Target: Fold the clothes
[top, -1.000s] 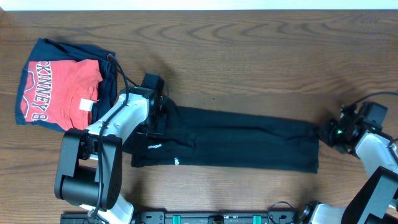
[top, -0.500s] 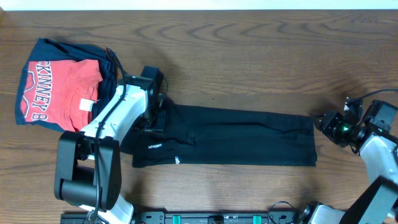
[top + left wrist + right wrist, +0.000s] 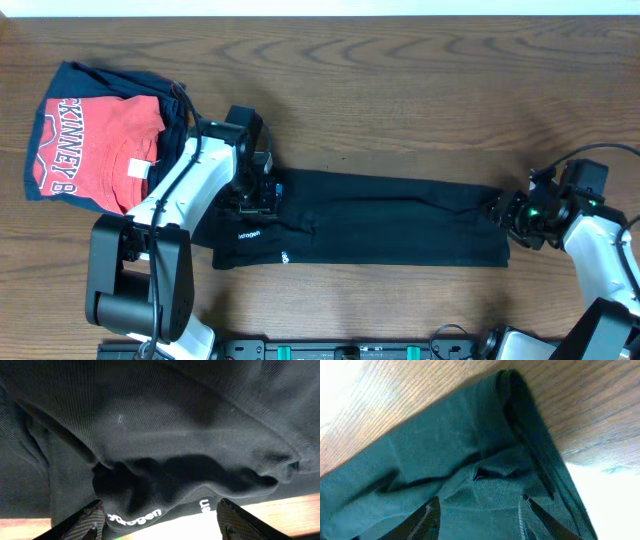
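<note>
black shirt (image 3: 380, 222) lengthwise-folded to strip on bench (image 3: 400, 90); crosswise folds left imo. left hand (image 3: 161, 517) & right hand (image 3: 479, 507) open, empty.

Between the left fingers (image 3: 90, 522), white lettering (image 3: 142, 519) on the shirt (image 3: 165, 435) reads "ydrogen". The picture's edge cuts off the right fingers (image 3: 422, 520) and the shirt beneath them.

My left arm (image 3: 185, 185) reaches from the near-left base toward the far side, elbow bent. The left gripper (image 3: 262, 190) points down, jaws spread wide, and its fingers (image 3: 90, 522) sit far apart in the wrist view. My right arm (image 3: 600, 240) comes in from the near right, and the right gripper (image 3: 500, 212) aims left and low, jaws parted.
</note>
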### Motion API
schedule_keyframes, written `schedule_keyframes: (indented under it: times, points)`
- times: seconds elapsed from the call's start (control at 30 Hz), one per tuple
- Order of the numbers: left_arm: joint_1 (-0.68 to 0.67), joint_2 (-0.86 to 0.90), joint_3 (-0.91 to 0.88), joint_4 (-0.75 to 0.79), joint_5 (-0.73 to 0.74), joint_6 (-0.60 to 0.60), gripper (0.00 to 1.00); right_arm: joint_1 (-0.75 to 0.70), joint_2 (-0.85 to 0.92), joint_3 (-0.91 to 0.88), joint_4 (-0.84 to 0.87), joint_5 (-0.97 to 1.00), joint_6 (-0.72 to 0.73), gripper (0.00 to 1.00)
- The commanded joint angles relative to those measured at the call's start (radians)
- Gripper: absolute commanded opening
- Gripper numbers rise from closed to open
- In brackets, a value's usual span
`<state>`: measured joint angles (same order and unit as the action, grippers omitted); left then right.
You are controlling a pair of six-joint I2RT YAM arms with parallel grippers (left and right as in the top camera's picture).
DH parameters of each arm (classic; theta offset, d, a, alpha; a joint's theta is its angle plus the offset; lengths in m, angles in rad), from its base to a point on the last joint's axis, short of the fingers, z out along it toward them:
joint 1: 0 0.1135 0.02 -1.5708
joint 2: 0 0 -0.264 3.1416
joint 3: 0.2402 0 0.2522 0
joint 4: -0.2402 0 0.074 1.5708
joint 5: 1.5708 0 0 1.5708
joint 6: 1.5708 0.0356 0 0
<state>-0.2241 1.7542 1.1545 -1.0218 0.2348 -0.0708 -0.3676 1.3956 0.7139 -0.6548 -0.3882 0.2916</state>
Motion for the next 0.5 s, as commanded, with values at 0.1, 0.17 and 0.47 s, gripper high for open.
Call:
schedule_keyframes:
  times: [0.1,0.17,0.47]
  points:
    - [0.004,-0.010,-0.010,-0.006,0.023,0.007,0.73,0.044,0.053,-0.005,0.033,0.093,0.135,0.47]
    - [0.004,-0.010,-0.010,-0.005,0.051,0.019,0.73,0.054,0.077,-0.005,0.043,0.088,0.134,0.45]
    - [-0.034,-0.010,-0.026,0.022,0.203,0.105,0.77,0.042,0.025,0.011,0.028,0.013,0.039,0.01]
